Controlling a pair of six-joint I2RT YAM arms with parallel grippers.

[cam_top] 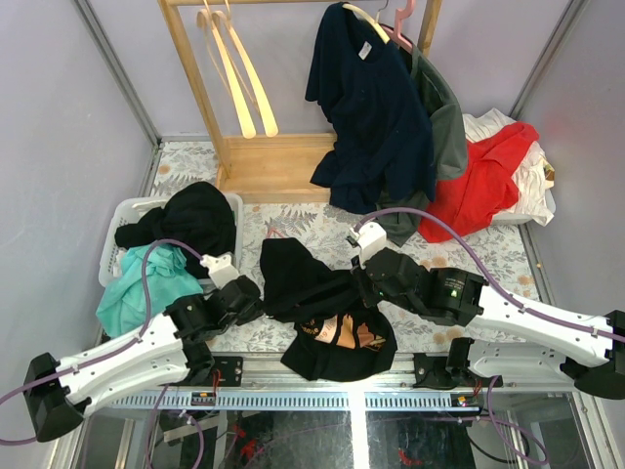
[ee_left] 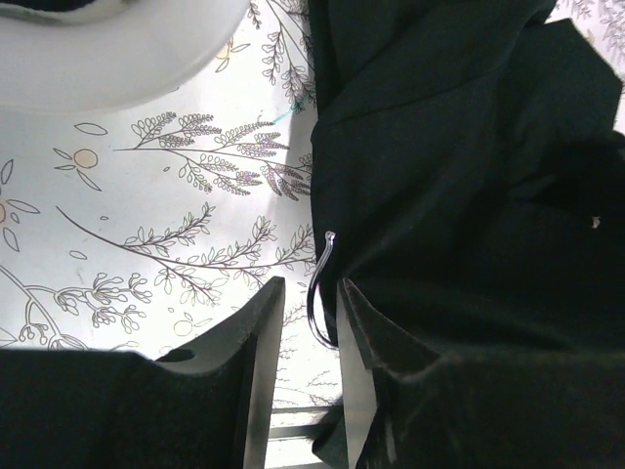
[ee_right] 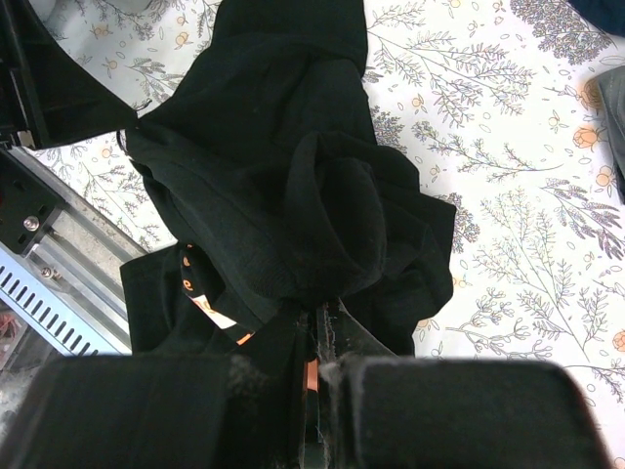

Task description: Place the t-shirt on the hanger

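Observation:
The black t-shirt (cam_top: 317, 288) lies bunched at the table's near edge, its tan print (cam_top: 347, 334) facing up at the front. My right gripper (cam_top: 358, 281) is shut on a fold of the t-shirt; in the right wrist view (ee_right: 323, 318) the cloth (ee_right: 283, 186) bulges out just beyond the closed fingers. My left gripper (cam_top: 250, 293) is at the shirt's left edge. In the left wrist view (ee_left: 311, 289) its jaws stand apart, with the hanger's thin metal hook (ee_left: 322, 264) between them, sticking out of the black fabric (ee_left: 459, 195). The hanger's pink body is hidden.
A white basket (cam_top: 122, 210) at the left holds a black garment (cam_top: 190, 220) and a teal one (cam_top: 137, 288). At the back, a wooden rack (cam_top: 273, 166) carries cream hangers (cam_top: 234, 78) and a navy t-shirt (cam_top: 371, 107). A red garment (cam_top: 483, 181) lies at the back right.

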